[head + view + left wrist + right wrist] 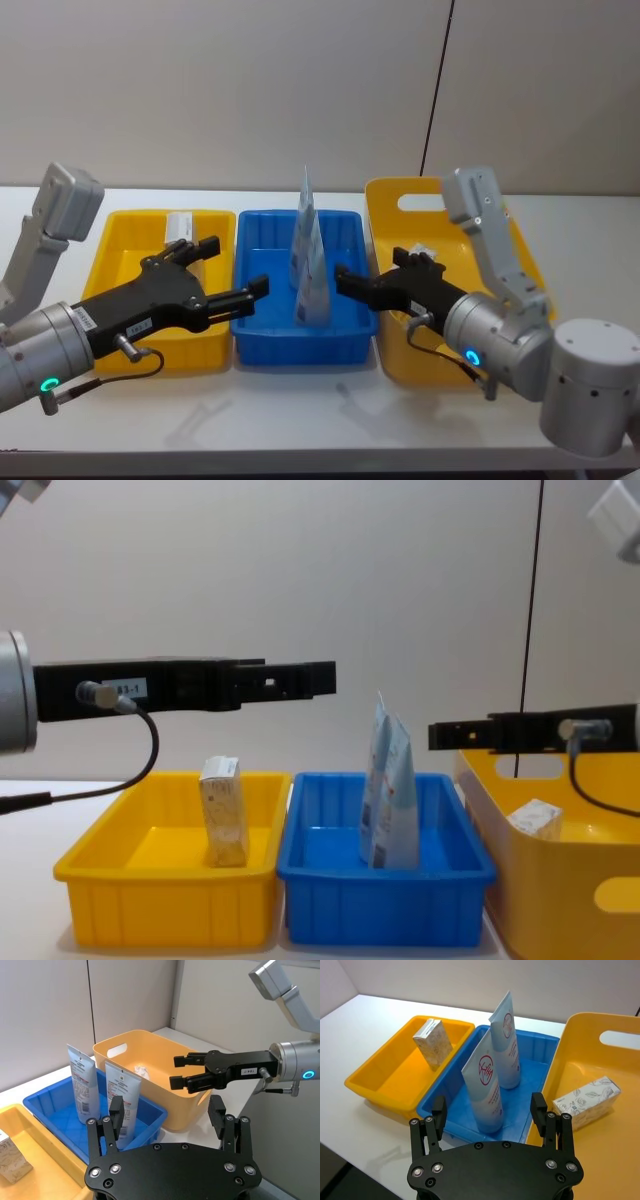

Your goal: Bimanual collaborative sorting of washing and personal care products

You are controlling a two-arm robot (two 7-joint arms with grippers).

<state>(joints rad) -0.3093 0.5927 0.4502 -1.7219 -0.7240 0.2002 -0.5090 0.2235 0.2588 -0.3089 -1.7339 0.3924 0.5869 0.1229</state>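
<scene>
Pouches (312, 285), two pale-blue-and-white ones, stand upright in the blue tray (300, 345) at the middle of the desk (300, 410). One leaf-print carton (433, 1043) stands in the yellow tray (170, 355) on the left. A second carton (587, 1101) lies in the handled yellow basket (385, 200) on the right, close to the wall next to the blue tray. The left pincer (237, 267) hangs over the seam between the yellow and blue trays, and the right pincer (176, 1071) over the basket's inner rim. Both are spread wide and carry nothing. This reads as a gap between picks, with the cartons apparently not yet gathered in one place. Taking the second carton would call for a descent just inside the basket's high wall. The pouches' pointed tops rise between the two pincers and could tip if brushed. The yellow tray has bare floor beside its carton.
</scene>
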